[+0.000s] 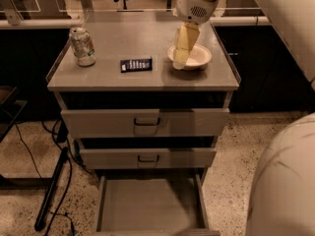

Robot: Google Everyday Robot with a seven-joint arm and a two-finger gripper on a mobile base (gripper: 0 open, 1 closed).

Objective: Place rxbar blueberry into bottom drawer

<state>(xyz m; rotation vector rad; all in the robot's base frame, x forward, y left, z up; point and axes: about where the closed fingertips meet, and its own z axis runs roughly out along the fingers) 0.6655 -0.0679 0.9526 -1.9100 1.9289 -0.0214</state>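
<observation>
The rxbar blueberry (136,64) is a small dark navy bar with white lettering. It lies flat on the grey cabinet top (123,80), left of centre. My gripper (182,55) hangs above the top to the right of the bar, over the left edge of a white bowl (197,56), and nothing shows in it. The bottom drawer (147,205) is pulled open at the foot of the cabinet, with a plain grey interior and nothing inside.
A soda can (82,46) stands at the left of the cabinet top. Two drawers with handles (146,122) sit above the open one. Cables and a dark stand (49,191) lie on the floor at left. The robot's white body (285,181) fills the right.
</observation>
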